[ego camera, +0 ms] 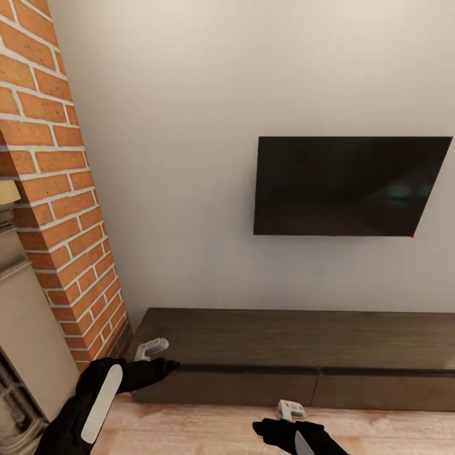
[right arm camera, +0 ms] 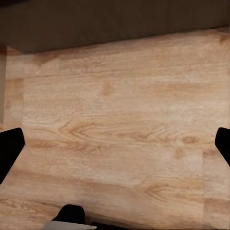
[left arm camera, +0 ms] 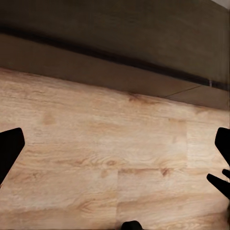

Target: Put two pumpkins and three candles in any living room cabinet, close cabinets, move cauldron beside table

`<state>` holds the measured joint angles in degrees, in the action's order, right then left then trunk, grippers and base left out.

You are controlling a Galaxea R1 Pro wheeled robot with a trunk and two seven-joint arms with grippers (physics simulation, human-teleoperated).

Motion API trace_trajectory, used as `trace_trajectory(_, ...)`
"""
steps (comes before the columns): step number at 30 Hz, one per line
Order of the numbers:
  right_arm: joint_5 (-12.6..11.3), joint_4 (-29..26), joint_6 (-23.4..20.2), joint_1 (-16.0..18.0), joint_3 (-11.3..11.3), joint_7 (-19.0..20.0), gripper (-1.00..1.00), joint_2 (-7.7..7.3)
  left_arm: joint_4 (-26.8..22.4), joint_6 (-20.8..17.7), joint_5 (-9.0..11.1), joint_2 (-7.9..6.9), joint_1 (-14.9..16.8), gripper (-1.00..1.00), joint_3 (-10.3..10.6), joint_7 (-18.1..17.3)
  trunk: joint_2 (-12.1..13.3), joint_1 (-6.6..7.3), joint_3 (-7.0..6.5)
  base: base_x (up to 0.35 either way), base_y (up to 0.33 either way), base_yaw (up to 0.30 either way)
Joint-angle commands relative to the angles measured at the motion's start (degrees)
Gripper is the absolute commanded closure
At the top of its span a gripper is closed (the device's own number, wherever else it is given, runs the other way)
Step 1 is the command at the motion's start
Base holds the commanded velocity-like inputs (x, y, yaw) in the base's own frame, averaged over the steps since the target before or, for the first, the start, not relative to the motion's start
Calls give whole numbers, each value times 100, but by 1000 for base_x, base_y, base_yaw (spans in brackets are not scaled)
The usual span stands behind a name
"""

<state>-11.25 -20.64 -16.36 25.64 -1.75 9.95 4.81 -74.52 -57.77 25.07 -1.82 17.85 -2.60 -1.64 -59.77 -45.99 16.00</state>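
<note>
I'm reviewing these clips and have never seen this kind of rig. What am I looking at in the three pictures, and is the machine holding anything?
This is a simulated two-armed robot. The large picture comes from a camera on its head, looking down at a long, low dark-brown cabinet under a wall-hung black TV, with a brick fireplace to the left. The black shapes at the bottom are its arms: left gripper, right gripper. The other two pictures come from cameras on each wrist, looking past the dark fingertips at the wood-plank floor and the cabinet's front. Both grippers are spread open and hold nothing. The cabinet's drawers look closed.
</note>
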Motion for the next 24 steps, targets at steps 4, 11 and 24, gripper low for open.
trace_trajectory(4, -52, -10, -27, 95, -19, -2, -100, 35, -9, -31, 19, 5, 244, -100, -4, -20, -5, 0, 8, 0, 0, 0)
trace_trajectory(11, -120, -10, 5, 266, -15, 0, -100, 52, -10, -33, 321, 6, 547, -100, -4, -20, -5, 0, 8, 0, 0, 0)
trace_trajectory(24, -679, -11, 19, 353, -7, 3, -100, 50, -186, -41, 1122, 6, 1103, -100, 23, -20, -486, -264, 223, 0, 0, 0)
